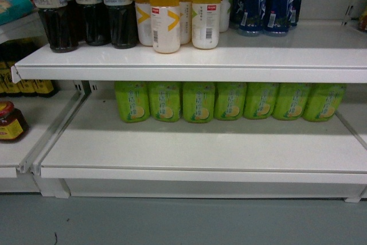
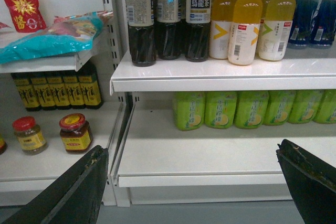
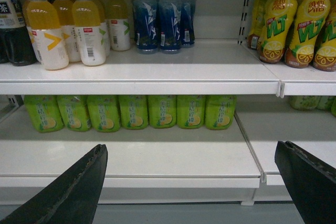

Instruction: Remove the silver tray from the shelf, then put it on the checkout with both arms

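Observation:
The silver tray is out of view in all three views, and so is the checkout. The white shelf [image 1: 189,144] fills the head view; the front half of its lower board is bare. No arm shows in the head view. In the left wrist view my left gripper [image 2: 191,148] is open, its black fingers [image 2: 79,187] wide apart and held off the shelf [image 2: 210,80] in front of the lower board. In the right wrist view my right gripper [image 3: 190,147] is likewise open and empty, facing the shelf [image 3: 157,85].
Green bottles [image 1: 229,101] line the back of the lower board. Dark tea bottles [image 1: 86,10], orange juice bottles [image 1: 178,10] and blue bottles [image 1: 266,1] stand on the upper board. Jars [image 2: 75,132] sit in the left bay, yellow-green bottles [image 3: 294,24] in the right bay. Grey floor [image 1: 183,222] lies below.

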Available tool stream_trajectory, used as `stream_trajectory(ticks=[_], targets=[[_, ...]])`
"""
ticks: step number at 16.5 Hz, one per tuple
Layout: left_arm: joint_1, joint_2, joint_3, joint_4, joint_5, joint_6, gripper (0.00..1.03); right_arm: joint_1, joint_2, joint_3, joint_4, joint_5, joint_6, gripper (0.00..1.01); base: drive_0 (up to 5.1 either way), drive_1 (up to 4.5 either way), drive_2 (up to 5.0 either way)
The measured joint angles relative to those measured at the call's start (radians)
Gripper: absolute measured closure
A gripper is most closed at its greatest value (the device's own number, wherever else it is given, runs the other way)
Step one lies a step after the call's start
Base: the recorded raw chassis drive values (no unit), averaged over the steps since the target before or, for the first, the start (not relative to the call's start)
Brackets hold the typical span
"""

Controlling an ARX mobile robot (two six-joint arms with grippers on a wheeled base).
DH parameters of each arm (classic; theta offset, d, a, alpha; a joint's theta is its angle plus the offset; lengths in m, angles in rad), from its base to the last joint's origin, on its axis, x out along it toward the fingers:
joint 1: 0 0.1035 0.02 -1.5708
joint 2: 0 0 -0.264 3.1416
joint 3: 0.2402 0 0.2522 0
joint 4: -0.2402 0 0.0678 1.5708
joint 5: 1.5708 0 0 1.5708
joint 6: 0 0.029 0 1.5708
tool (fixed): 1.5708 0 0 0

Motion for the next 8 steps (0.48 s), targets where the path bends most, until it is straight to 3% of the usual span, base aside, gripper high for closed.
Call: stream_trajectory(ticks=[8], targets=[[0.0,0.0,0.0,0.0,0.0,0.0,0.05,0.0,0.0,0.0,0.0,0.0,0.0,0.03,0.0,0.0,0.0]])
